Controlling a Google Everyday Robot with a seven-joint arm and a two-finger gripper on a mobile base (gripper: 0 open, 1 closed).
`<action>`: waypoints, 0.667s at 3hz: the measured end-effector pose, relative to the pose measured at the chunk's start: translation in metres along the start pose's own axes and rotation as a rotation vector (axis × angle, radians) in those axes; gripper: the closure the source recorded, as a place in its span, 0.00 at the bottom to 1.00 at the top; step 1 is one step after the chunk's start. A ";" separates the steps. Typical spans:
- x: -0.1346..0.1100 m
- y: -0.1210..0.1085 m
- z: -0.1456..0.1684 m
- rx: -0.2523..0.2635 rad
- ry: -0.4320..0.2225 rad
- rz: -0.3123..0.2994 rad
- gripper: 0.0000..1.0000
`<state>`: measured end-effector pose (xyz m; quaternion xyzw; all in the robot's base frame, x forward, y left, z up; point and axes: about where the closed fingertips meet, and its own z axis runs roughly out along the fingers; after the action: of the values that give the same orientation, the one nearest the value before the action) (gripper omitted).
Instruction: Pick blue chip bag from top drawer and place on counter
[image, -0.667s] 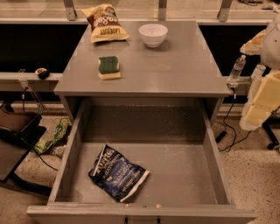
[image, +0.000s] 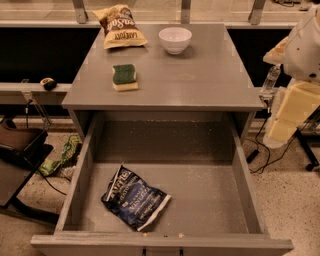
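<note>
The blue chip bag (image: 135, 198) lies flat on the speckled floor of the open top drawer (image: 210, 200), toward its front left. The drawer is pulled fully out below the counter (image: 195, 80). My gripper (image: 284, 122), cream-coloured under the white arm, hangs at the right edge of the view. It is beside the cabinet's right side, well above counter height, well away from the bag and outside the drawer.
On the counter stand a yellow-and-brown chip bag (image: 119, 27) at the back left, a white bowl (image: 175, 39) at the back middle and a green sponge (image: 124, 77) at the left. A clear bottle (image: 270, 82) stands right of the counter. Cables and clutter (image: 60, 157) lie on the floor at left.
</note>
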<state>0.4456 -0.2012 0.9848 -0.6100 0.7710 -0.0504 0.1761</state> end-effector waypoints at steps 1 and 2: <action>-0.031 0.006 0.044 -0.050 -0.041 -0.061 0.00; -0.065 0.009 0.100 -0.057 -0.062 -0.117 0.00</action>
<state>0.4833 -0.1233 0.9026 -0.6600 0.7293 -0.0200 0.1792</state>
